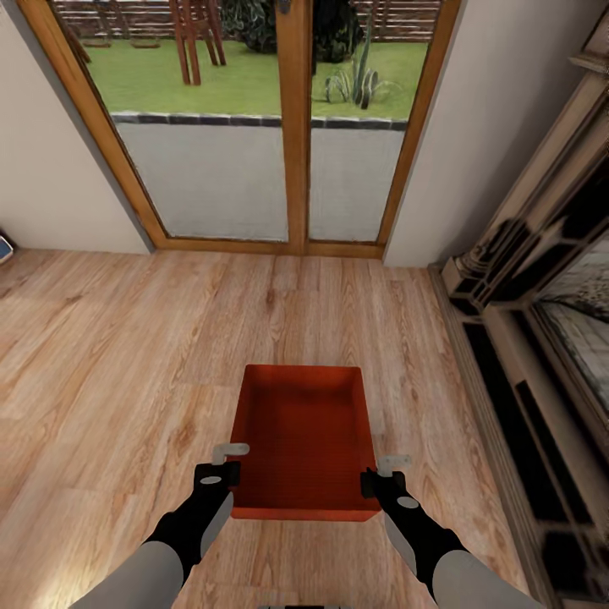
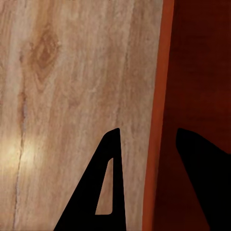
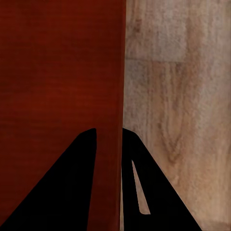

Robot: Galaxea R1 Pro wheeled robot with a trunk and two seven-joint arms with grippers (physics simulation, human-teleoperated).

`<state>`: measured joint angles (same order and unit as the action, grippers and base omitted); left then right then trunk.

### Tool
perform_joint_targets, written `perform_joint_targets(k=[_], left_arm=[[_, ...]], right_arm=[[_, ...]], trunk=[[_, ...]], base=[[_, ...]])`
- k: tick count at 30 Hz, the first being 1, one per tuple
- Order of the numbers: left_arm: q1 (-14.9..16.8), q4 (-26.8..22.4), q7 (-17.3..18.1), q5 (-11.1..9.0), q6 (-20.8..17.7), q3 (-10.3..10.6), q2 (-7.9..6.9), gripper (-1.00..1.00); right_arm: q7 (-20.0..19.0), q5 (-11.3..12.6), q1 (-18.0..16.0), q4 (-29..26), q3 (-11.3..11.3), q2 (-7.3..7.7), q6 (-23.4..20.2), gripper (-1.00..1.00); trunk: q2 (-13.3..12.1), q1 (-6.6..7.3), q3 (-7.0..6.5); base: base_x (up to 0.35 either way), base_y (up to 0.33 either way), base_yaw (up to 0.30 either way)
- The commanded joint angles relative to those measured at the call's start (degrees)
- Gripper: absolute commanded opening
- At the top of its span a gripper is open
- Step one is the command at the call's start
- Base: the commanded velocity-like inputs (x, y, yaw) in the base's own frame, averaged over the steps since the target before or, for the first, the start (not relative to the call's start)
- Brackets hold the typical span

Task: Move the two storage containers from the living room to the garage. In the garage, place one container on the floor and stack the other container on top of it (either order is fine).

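One storage container point(image 1: 304, 440), red-orange and without lid, is between the two grippers above the wood-plank flooring point(image 1: 127, 355) of the living room, in front of the wood-framed glass doors point(image 1: 296, 127). The left gripper point(image 2: 147, 139) has its fingers apart, one on each side of the container's left wall, with a gap to the inner finger. The right gripper point(image 3: 108, 130) is clamped on the right wall. A dark fireplace mantel point(image 1: 541, 279) stands at the right.

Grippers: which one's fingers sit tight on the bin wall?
The right gripper: its fingers hug the storage container's wall. The left gripper's straddle theirs with visible slack.
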<state>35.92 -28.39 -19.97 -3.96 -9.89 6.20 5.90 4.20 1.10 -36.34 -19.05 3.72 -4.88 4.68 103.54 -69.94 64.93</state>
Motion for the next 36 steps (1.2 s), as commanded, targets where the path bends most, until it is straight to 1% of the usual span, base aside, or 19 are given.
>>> perform_joint_targets(k=[1, 36], left_arm=[[0.0, -0.1, -0.6, -0.1, -0.5, 0.3, -0.10, -1.00], [0.0, 0.2, -0.3, -0.1, -0.6, 0.4, -0.10, -1.00]], right_arm=[[0.5, 0.0, 0.0, 0.0, -0.1, 0.04, 0.2, -1.00], [0.5, 0.0, 0.0, 0.0, -0.1, 0.13, 0.2, -1.00]], trunk=[[-0.4, 0.23, -0.15], [-14.4, 7.92, -6.44]], base=[[0.000, 0.000, 0.000], [0.000, 0.000, 0.000]])
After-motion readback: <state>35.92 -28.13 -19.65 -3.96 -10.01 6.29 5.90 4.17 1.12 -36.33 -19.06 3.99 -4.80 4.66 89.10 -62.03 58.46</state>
